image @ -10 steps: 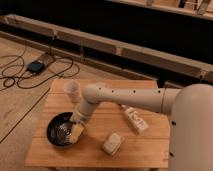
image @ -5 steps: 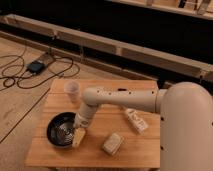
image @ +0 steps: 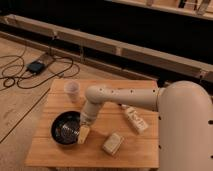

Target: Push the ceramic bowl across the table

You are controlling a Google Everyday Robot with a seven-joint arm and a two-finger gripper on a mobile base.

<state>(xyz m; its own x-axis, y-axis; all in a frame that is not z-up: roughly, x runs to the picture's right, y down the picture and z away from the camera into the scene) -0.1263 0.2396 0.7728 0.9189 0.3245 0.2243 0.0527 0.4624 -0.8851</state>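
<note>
The glossy black ceramic bowl (image: 65, 129) with pale rings inside sits on the front left of the light tan wooden table (image: 140, 152). My white arm reaches in from the right and bends down to it. My gripper (image: 83, 132) is at the bowl's right rim, touching or just inside it.
A small pale cup (image: 72, 90) stands behind the bowl near the table's back left. A pale packet (image: 113, 143) lies front centre and a white bottle (image: 135, 120) lies on its side to the right. Cables and a power brick (image: 36, 66) lie on the floor at left.
The arm's forearm has swung slightly toward the table's front and the gripper has lowered along the bowl's right rim. The bowl has shifted a little to the right.
</note>
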